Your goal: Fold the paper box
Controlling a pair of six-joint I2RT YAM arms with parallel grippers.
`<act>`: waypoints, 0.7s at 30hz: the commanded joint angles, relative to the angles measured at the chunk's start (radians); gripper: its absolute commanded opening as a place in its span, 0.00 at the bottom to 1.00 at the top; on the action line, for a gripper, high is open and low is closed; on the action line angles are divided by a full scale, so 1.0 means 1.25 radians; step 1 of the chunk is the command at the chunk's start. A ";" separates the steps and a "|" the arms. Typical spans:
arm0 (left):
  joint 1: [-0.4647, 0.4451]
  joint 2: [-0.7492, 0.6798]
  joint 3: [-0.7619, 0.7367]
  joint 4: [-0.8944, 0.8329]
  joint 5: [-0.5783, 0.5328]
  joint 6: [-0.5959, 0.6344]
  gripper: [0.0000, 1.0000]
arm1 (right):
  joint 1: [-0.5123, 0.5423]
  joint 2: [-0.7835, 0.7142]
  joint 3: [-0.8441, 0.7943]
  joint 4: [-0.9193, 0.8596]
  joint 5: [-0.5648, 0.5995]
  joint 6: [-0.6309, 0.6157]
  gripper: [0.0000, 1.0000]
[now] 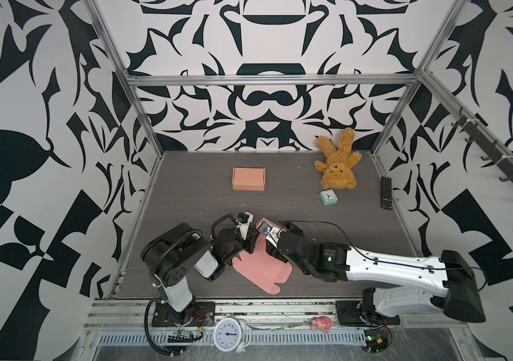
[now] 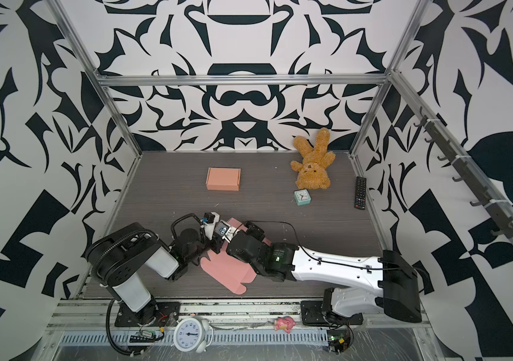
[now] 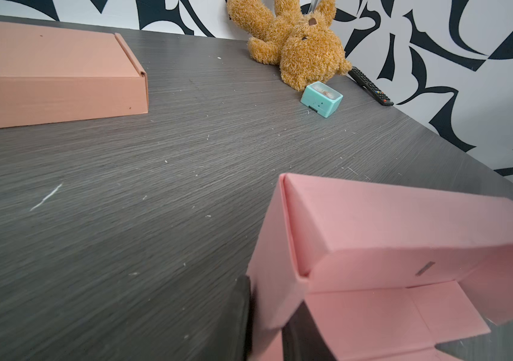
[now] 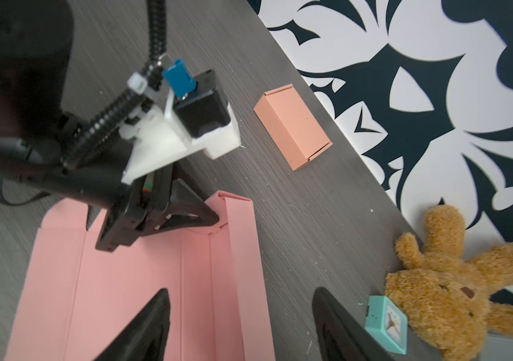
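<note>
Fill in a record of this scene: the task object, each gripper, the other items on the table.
task object: pink paper box, partly folded, one wall raised
left gripper: fingers shut on a raised flap
right gripper: fingers apart, holding nothing
other items: orange box, teddy bear, teal clock, remote

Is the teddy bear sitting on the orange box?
No, the teddy bear lies on the table, well apart from the orange box.
</note>
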 commanded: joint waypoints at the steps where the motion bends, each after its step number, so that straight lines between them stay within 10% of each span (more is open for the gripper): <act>1: -0.004 -0.002 -0.007 0.009 -0.008 0.007 0.21 | -0.078 0.019 0.057 -0.040 -0.101 0.165 0.70; 21: -0.024 0.009 0.014 -0.024 -0.037 0.016 0.21 | -0.255 0.152 -0.012 0.146 -0.416 0.439 0.64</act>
